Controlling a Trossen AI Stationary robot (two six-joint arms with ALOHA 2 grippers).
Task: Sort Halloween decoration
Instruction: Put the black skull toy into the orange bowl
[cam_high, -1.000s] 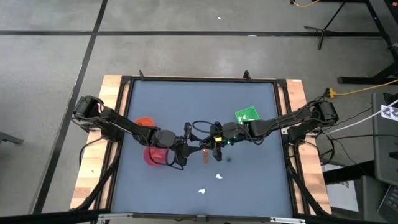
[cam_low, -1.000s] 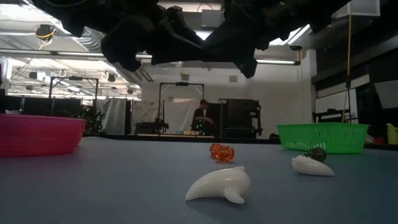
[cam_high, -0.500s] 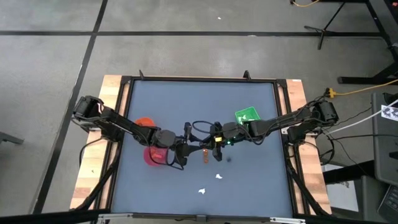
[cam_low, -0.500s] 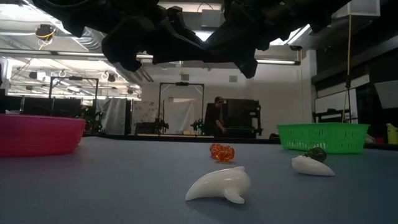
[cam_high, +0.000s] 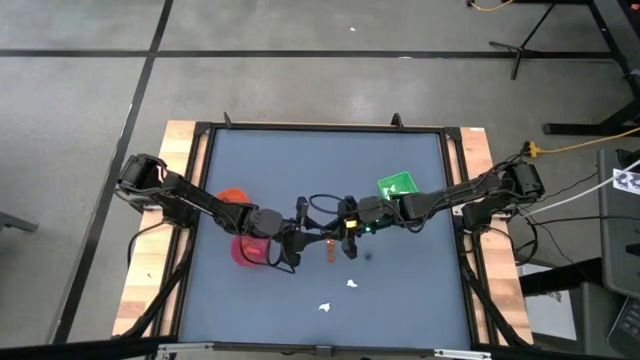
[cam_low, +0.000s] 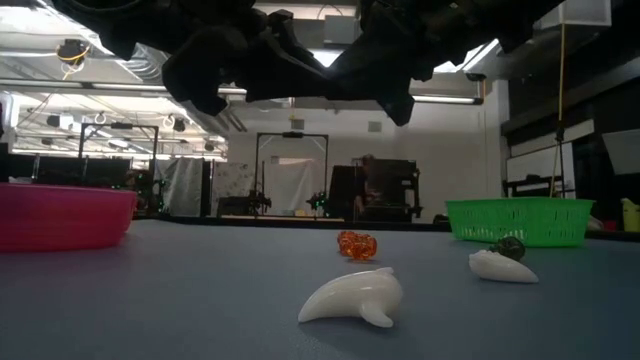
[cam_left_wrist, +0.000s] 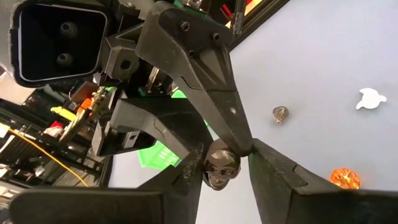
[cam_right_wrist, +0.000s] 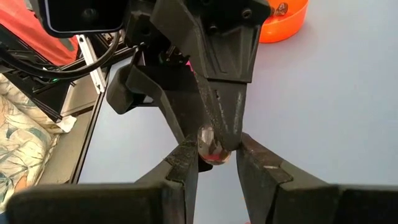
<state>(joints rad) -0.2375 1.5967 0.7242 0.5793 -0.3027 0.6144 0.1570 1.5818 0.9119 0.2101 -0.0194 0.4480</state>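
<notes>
Dark, a tiny skull piece (cam_left_wrist: 221, 169) is pinched mid-counter between both grippers — left gripper (cam_left_wrist: 225, 163) and right gripper (cam_right_wrist: 216, 148) closed on it together, tip to tip.

Blue-grey counter (cam_high: 300, 170), wood-edged. On it: pink round bowl (cam_high: 246, 251), orange round bowl (cam_high: 230, 196), green square tray (cam_high: 396, 186), two white irregular pieces (cam_high: 352, 284) (cam_high: 324, 307), orange piece (cam_high: 329, 251), dark roundish piece (cam_high: 367, 256).
</notes>
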